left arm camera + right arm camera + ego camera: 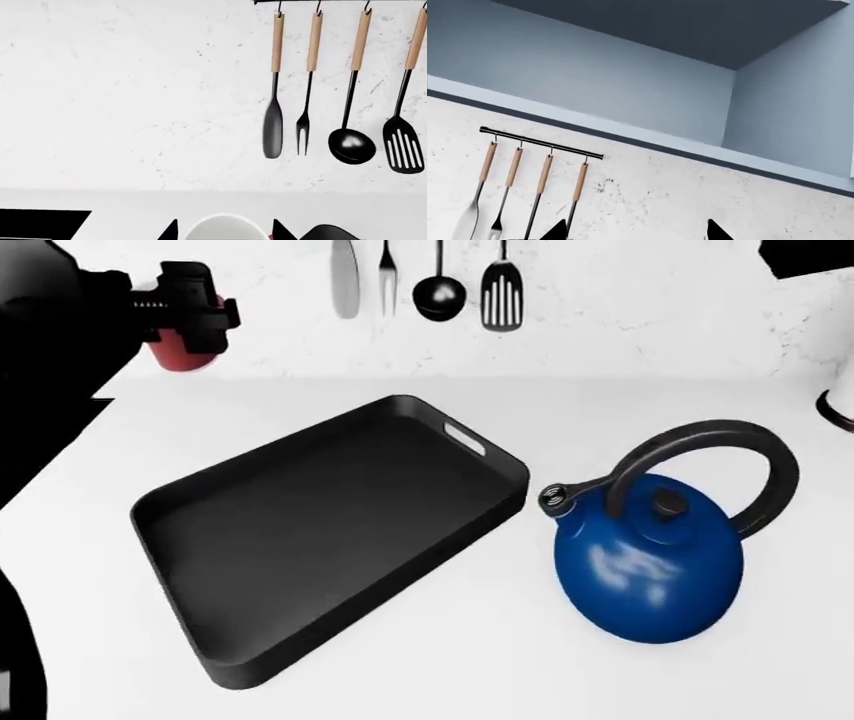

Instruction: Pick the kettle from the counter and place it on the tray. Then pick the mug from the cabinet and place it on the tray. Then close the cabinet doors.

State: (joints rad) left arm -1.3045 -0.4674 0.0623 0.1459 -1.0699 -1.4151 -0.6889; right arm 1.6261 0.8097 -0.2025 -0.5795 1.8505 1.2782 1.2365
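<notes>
The left gripper [187,325] is sitting clamped on the mug [180,348], holding it in the air above the counter [441,660], beyond the tray's far left corner; in the left wrist view the mug's white inside is showing between the two black fingertips [169,231]. The tray [174,515] is lying empty on the counter, and the kettle [650,570] is standing on the counter just beside the tray's right edge, apart from it. The right gripper [634,231] is pointing up toward the open cabinet [647,85] above the hanging utensils [514,195], its fingertips standing apart with nothing between them.
</notes>
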